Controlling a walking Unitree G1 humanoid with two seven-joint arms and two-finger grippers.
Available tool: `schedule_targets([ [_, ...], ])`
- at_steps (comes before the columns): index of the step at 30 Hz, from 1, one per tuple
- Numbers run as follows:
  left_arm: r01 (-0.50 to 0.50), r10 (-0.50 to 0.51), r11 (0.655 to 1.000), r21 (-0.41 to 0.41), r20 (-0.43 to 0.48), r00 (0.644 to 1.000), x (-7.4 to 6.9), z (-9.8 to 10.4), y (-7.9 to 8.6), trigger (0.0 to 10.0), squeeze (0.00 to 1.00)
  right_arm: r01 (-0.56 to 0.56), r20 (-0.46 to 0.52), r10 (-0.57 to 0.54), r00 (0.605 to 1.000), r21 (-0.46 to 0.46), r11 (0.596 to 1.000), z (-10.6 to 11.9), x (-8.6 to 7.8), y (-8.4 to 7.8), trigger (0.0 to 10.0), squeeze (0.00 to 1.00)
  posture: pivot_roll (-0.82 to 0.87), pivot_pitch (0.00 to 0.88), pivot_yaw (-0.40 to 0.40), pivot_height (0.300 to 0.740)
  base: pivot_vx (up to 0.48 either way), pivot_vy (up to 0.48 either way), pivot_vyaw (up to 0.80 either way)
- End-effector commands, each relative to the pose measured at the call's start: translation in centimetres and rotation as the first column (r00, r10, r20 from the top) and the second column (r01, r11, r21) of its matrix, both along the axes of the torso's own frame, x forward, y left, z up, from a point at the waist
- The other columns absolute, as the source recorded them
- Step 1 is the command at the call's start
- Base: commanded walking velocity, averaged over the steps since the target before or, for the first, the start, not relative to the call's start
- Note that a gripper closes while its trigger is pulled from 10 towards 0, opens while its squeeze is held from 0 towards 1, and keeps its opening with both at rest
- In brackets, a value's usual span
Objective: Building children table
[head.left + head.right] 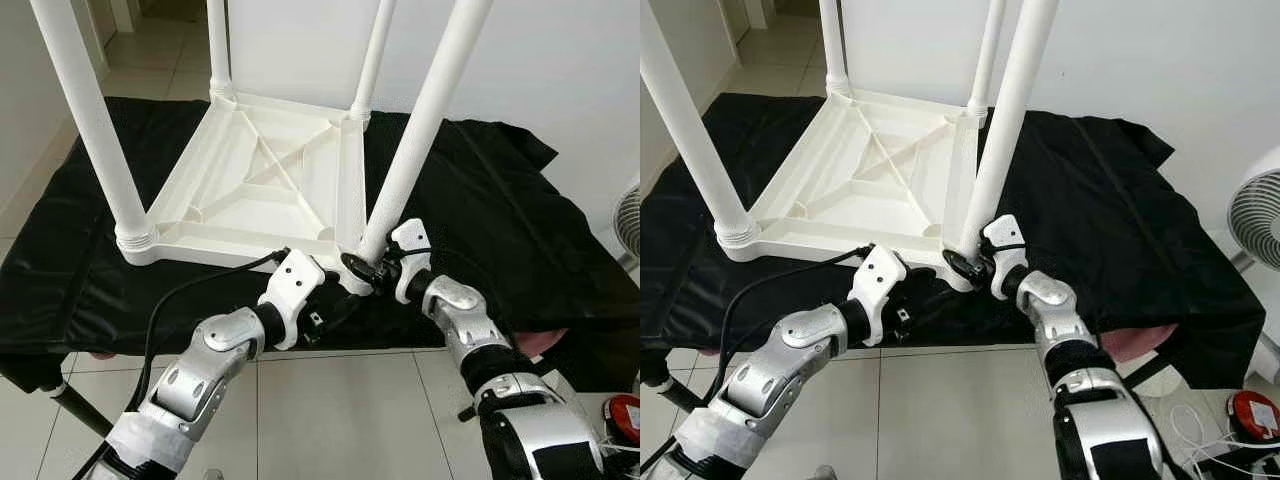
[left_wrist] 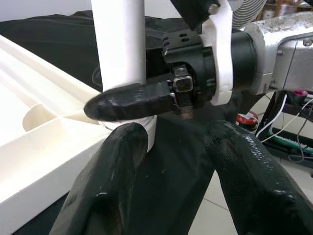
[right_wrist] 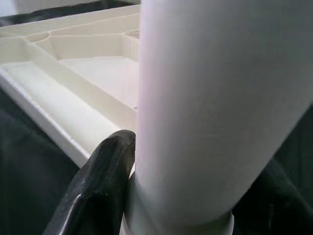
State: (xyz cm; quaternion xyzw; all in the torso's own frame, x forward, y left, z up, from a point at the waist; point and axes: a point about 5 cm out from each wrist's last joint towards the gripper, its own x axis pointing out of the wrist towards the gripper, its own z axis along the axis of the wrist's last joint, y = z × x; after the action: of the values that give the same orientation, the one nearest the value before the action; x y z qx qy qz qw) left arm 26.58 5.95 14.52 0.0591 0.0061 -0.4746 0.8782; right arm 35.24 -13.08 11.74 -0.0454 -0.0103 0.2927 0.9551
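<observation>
A white plastic children's table [image 1: 250, 190] lies upside down on a black cloth [image 1: 480, 220], with its legs pointing up. My right gripper [image 1: 368, 268] is shut around the base of the near right leg [image 1: 420, 130], where it meets the table's corner. The right wrist view shows that leg [image 3: 210, 98] up close with a black finger [image 3: 102, 171] pressed to its side. My left gripper [image 1: 335, 305] sits just below the same corner, open, with nothing between its fingers [image 2: 112, 186]. In the left wrist view the right gripper's finger [image 2: 127, 103] crosses the leg [image 2: 120, 44].
The cloth-covered surface ends at a front edge above the tiled floor [image 1: 330, 420]. A fan [image 1: 1255, 215] stands at the right, with a red object [image 1: 1252, 410] and cables on the floor below it. A black cable [image 1: 180, 295] runs from my left arm.
</observation>
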Motion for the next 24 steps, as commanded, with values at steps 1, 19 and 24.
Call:
schedule_targets([
  [1,0.06,-0.06,0.998,0.006,-0.012,0.998,-0.5,-0.1,-0.4,10.0,0.0,0.135,-0.007,-0.135,0.991,0.051,0.989,-0.1,0.0,-0.9,10.0,0.0,0.05,0.0,-0.086,0.74,0.0,0.0,0.0],
  [19,0.074,-0.074,0.997,0.008,-0.009,0.997,-0.4,-0.1,-0.7,10.0,0.0,0.545,0.01,-0.551,0.834,0.134,0.828,-1.2,-3.3,2.1,10.0,0.0,0.04,0.0,-0.091,0.74,0.0,0.0,0.0],
  [24,0.079,-0.079,0.997,0.008,-0.011,0.997,-0.6,-0.2,-0.8,10.0,0.0,0.529,0.027,-0.536,0.844,0.125,0.839,-0.9,-3.3,2.2,10.0,0.49,0.04,0.0,-0.096,0.74,0.0,0.0,0.0],
])
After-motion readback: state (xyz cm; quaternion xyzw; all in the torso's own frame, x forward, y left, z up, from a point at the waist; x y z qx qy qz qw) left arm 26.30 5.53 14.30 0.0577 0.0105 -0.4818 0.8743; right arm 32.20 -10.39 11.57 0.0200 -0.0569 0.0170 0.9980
